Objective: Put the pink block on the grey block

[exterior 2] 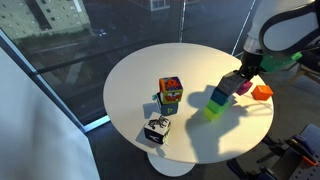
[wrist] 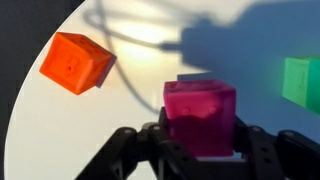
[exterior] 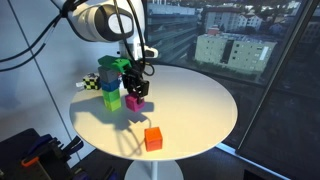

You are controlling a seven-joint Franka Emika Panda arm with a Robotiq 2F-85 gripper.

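My gripper (wrist: 200,140) is shut on the pink block (wrist: 200,115), a magenta cube held between both fingers; it also shows in both exterior views (exterior: 133,101) (exterior 2: 243,86). The grey block (exterior 2: 220,97) sits on a blue block, at the top of a stack with a lime-green cube (exterior 2: 213,112) at the bottom. In the wrist view, the grey block does not show. An orange cube (wrist: 77,62) lies apart on the table on the pink block's other side (exterior 2: 262,92) (exterior: 153,138).
The lime-green cube also shows in other views (exterior: 113,100) (wrist: 303,80). A multicoloured block (exterior 2: 170,95) and a black-and-white checkered block (exterior 2: 157,130) stand further along the table. The table edge (wrist: 30,110) curves close behind the orange cube. Windows surround the table.
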